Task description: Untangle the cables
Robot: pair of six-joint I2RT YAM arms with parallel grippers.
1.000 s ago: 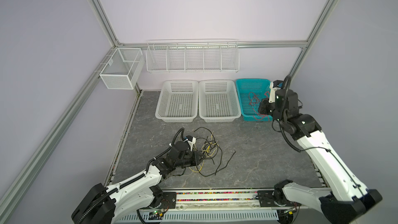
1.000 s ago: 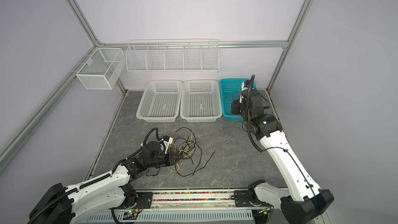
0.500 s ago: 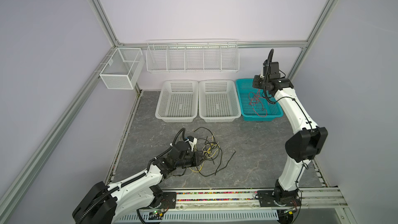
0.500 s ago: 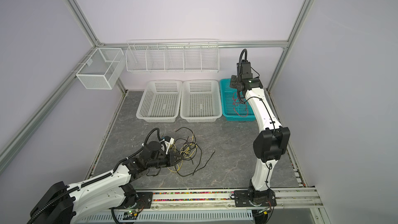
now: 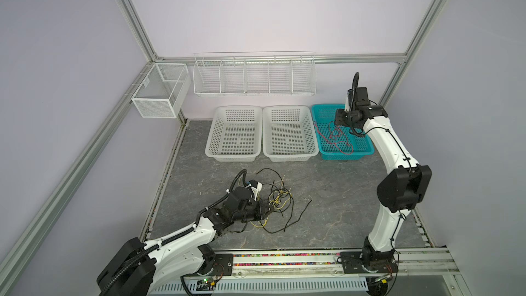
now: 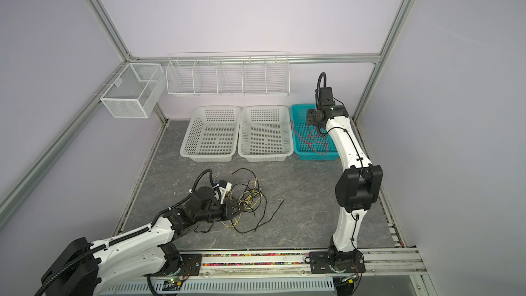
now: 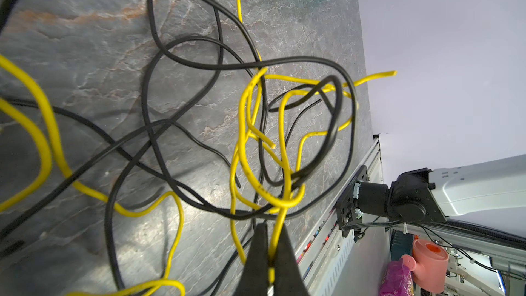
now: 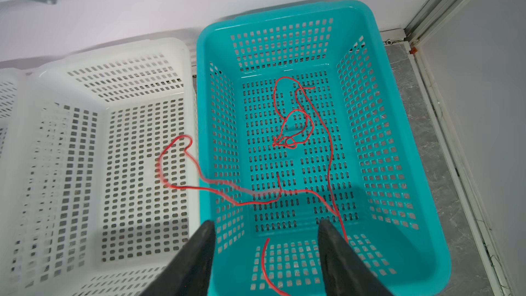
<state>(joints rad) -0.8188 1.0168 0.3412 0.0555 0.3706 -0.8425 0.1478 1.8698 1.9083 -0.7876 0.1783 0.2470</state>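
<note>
Since a second ago, your right arm has come down lower and now reaches out over the teal basket at the back right of the tabletop, and the right jaws have parted. In the right wrist view they stand wide open with nothing between them. The red cable lies loose on the basket floor, knotted in a small tangle near the middle, and one loop of it reaches across the rim over the neighbouring white basket. One red strand runs close beside one finger; you cannot tell from these views whether it touches. Your left arm has kept its place low at the front. The left jaws are closed on the yellow cable, pinching a single strand just below the spot where it loops through a knot. The black cable winds through and around those yellow loops, and the two lie together in a heap on the tabletop in front of the white baskets, well apart from the red cable, as both top views show.
</note>
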